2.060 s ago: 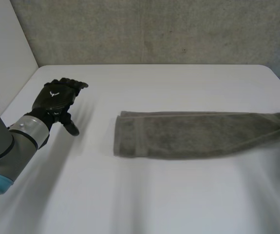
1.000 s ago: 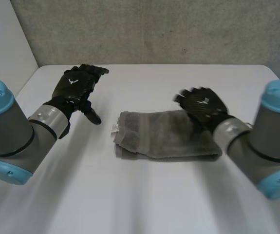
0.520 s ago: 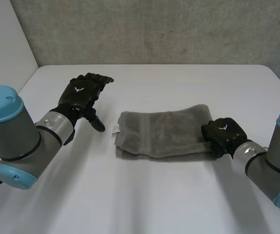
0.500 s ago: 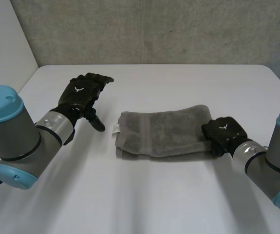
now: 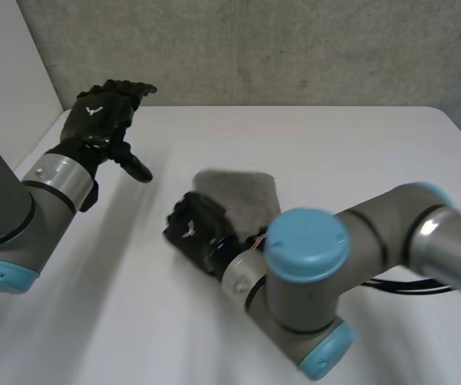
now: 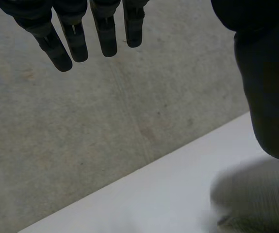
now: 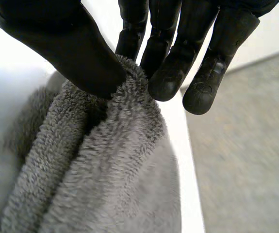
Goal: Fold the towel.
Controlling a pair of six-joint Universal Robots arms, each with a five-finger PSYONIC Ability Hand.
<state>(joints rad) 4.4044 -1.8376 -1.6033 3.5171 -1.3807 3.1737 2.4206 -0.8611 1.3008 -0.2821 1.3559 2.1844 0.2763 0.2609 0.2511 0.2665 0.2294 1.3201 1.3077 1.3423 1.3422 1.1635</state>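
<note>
1. The right hand (image 7: 57,43) has a bunched edge of the towel (image 7: 105,184) pinched between thumb and fingers, so it's clamped on cloth.
2. The grey towel sits around the middle of the table (image 5: 350,152), partly hidden behind the right arm, which reaches across it.
3. The left hand (image 5: 102,120) hovers well off to the side, fingers straight, holding nothing.
4. Looks mid-fold to me, one end being carried over the other. The next move calls for laying that edge flush on the far end, then letting go without dragging it.
</note>
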